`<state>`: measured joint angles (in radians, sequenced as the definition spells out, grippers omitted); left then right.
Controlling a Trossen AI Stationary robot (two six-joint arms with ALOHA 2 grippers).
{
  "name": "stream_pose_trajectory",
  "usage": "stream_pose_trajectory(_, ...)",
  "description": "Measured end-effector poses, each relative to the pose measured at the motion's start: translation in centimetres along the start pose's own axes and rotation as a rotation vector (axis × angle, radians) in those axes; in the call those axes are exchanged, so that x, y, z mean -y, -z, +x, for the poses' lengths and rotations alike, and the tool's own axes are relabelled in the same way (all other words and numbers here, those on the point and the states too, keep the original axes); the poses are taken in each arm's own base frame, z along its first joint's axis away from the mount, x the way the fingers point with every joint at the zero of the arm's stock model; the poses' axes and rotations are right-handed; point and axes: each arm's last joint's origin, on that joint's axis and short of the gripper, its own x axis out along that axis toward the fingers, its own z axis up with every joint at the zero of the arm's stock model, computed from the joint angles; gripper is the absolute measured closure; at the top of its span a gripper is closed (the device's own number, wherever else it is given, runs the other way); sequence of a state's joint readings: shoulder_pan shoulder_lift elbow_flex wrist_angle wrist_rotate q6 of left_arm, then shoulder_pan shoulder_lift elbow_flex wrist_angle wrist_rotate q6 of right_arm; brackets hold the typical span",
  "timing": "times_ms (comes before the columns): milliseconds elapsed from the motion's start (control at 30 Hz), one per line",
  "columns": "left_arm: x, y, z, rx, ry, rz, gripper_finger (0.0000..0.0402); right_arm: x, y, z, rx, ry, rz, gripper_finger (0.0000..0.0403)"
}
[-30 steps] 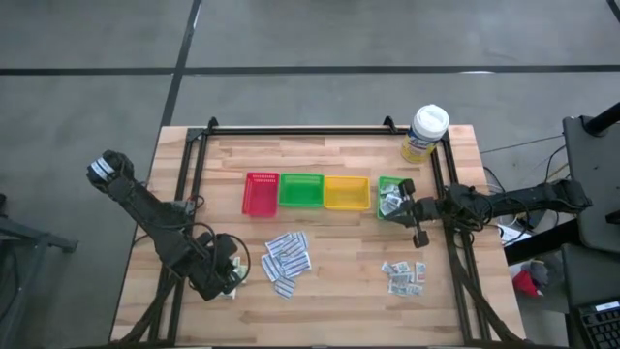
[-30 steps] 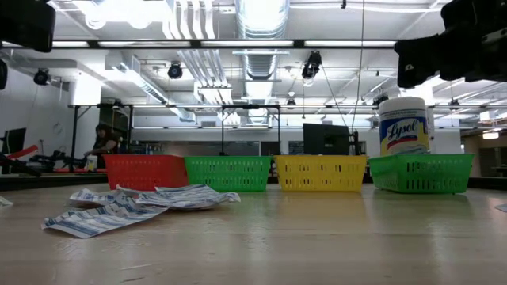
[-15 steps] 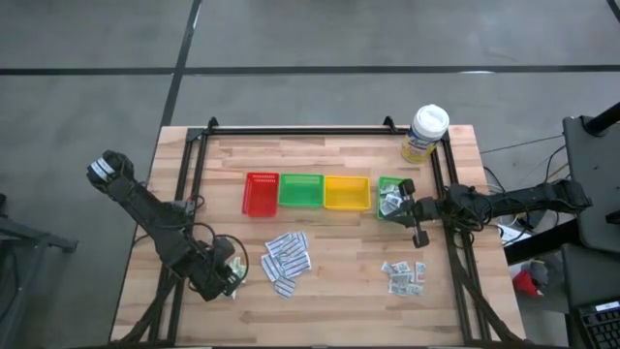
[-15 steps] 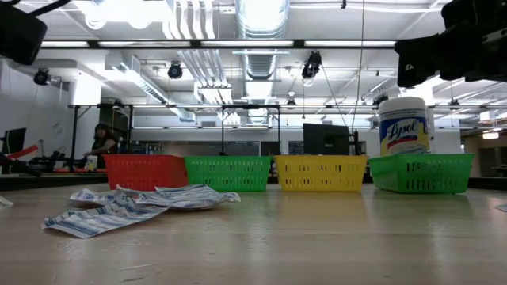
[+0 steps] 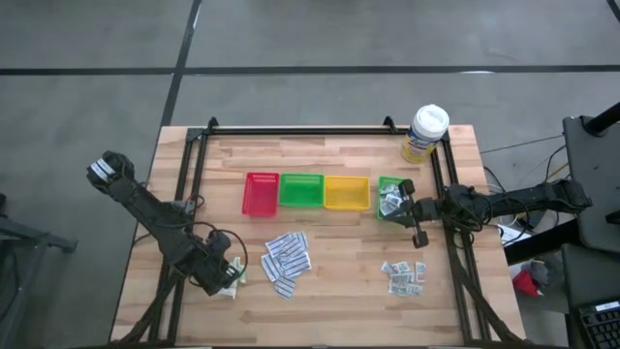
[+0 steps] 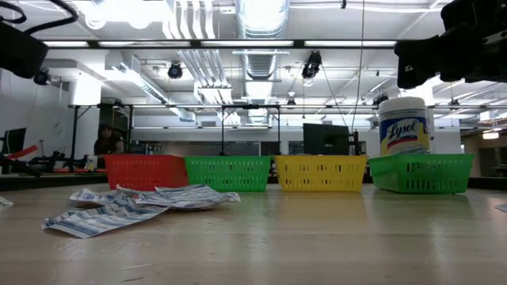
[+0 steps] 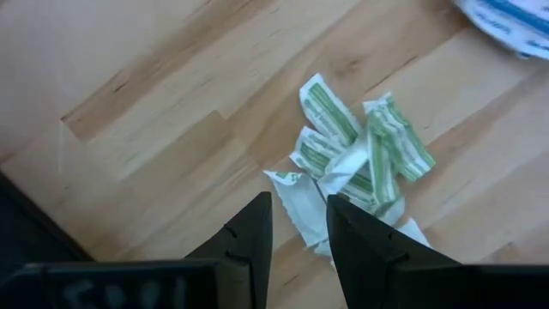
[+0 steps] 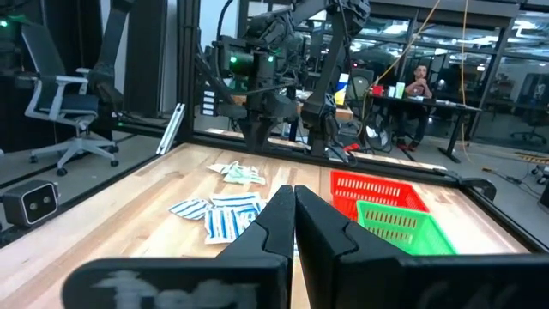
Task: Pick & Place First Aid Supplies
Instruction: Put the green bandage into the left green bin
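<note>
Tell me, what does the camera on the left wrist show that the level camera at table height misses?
Only the left wrist view shows the green-white sachets heaped on the wood, with the left gripper open just above them. Only the low view shows the red tray, both green trays, the yellow tray and the Lysol tub. Both share the white printed strips, and the wooden table.

The high view looks straight down on the whole table [image 5: 329, 291]. The low view sits at table height and faces the row of trays [image 6: 320, 172] and the room behind. The left wrist view looks down, close, on the green-white sachets [image 7: 360, 159]. The right wrist view looks across the table; it shares the trays with the low view.
</note>
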<state>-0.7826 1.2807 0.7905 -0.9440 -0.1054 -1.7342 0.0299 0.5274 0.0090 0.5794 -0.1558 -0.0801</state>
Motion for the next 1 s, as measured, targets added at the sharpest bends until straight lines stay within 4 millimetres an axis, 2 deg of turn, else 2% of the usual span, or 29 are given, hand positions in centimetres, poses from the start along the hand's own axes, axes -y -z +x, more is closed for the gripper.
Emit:
stream_pose_trajectory(200,-0.7,0.0,1.3,0.001,-0.01,-0.017,0.0294,0.0,0.0,0.0,0.0,0.0,0.002,0.0394)
stream_pose_trajectory(400,-0.9,0.0,1.6,0.0,-0.018,-0.021,0.0294,0.0,0.0,0.0,0.001,0.0,0.002,0.0394)
stream_pose_trajectory(633,-1.1,0.0,1.8,0.002,-0.024,-0.12,0.0293,0.0,0.0,0.0,0.001,0.0,0.02,0.0394)
stream_pose_trajectory(1000,-0.8,0.2,1.8,-0.058,0.009,0.268,0.0293,0.0,0.0,0.0,0.002,0.0,0.021,0.0394)
